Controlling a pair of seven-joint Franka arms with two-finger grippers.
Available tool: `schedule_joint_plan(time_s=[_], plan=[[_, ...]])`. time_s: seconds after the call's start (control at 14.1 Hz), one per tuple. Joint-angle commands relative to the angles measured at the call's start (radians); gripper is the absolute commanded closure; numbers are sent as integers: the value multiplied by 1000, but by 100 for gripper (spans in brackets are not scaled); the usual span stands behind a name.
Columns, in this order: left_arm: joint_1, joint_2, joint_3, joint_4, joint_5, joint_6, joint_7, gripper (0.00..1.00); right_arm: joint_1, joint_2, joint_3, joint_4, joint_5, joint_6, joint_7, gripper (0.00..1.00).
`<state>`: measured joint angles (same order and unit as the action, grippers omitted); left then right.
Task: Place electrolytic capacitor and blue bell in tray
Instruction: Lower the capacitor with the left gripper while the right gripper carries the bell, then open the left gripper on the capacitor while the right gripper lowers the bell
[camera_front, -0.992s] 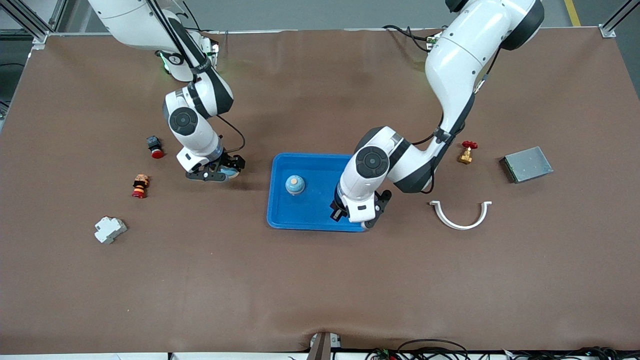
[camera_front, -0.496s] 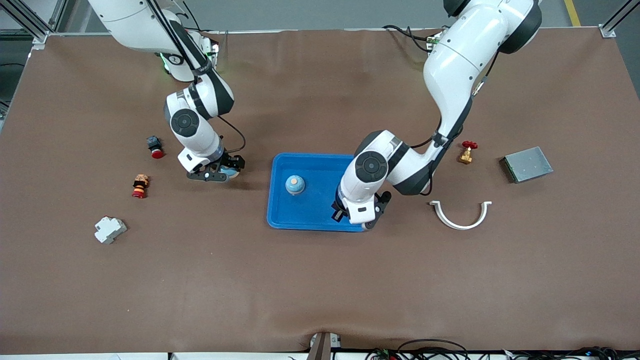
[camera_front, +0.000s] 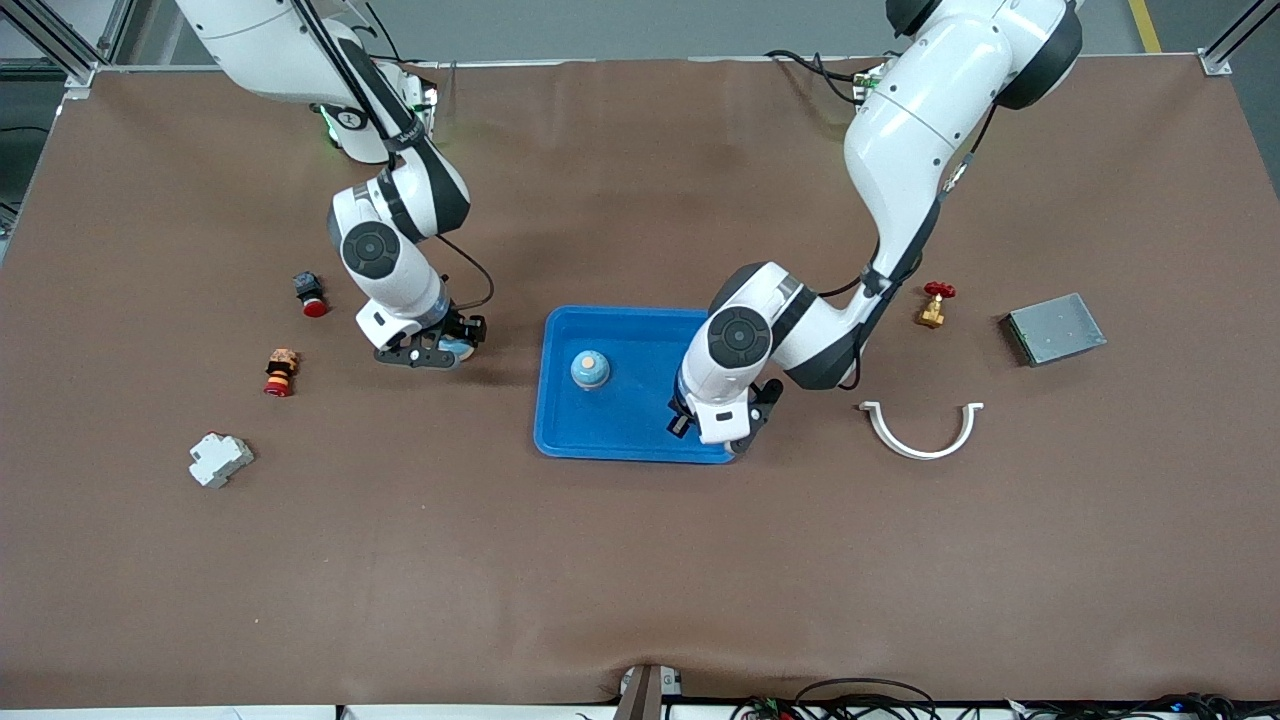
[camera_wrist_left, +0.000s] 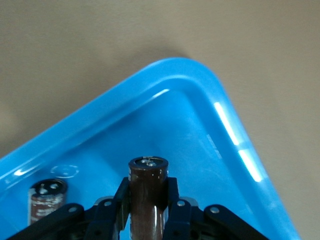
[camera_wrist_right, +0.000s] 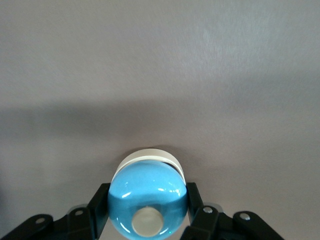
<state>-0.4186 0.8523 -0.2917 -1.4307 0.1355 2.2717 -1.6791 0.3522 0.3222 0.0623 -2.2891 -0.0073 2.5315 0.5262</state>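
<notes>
The bright blue tray lies mid-table. A blue bell with an orange button stands in it. My left gripper is over the tray's corner nearest the front camera at the left arm's end. In the left wrist view it is shut on a dark brown electrolytic capacitor above the tray's floor. A second dark cylinder sits in the tray. My right gripper is low over the table beside the tray. It is shut on another blue bell, which also shows in the front view.
Toward the right arm's end lie a red-capped button, a red and orange stacked part and a white breaker. Toward the left arm's end lie a brass valve, a white curved clip and a grey metal box.
My left gripper has shifted slightly over the tray's corner with the capacitor. My right gripper has closed on its bell.
</notes>
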Motion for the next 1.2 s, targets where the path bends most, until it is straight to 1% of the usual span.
schedule_joint_plan(time_s=[0.0,0.07,0.21,0.28,0.5,0.64,0.71,0.99,1.13], plan=[[-5,-12,11,-5,9,-52,-22,98,23,5,11,214,7,-219,86,100],[-3,-15,11,-10,9,-60,-21,98,33,27,11,279,23,-259,101,100],[-2,-15,11,-13,9,-61,-21,98,43,75,10,376,85,-276,106,100],[0,-15,11,-16,9,-63,-21,98,53,106,10,425,99,-277,119,100],[0,-15,16,-22,9,-67,-21,97,88,220,8,595,96,-331,217,100],[-3,-15,19,-22,9,-67,-21,97,120,303,4,710,79,-373,286,100],[-3,-13,19,-22,9,-67,-21,97,125,333,4,750,78,-381,304,100],[-5,-12,19,-22,10,-67,-14,94,160,419,-2,835,73,-378,345,100],[-5,-12,19,-19,10,-66,-17,94,169,454,-1,867,24,-379,389,100]])
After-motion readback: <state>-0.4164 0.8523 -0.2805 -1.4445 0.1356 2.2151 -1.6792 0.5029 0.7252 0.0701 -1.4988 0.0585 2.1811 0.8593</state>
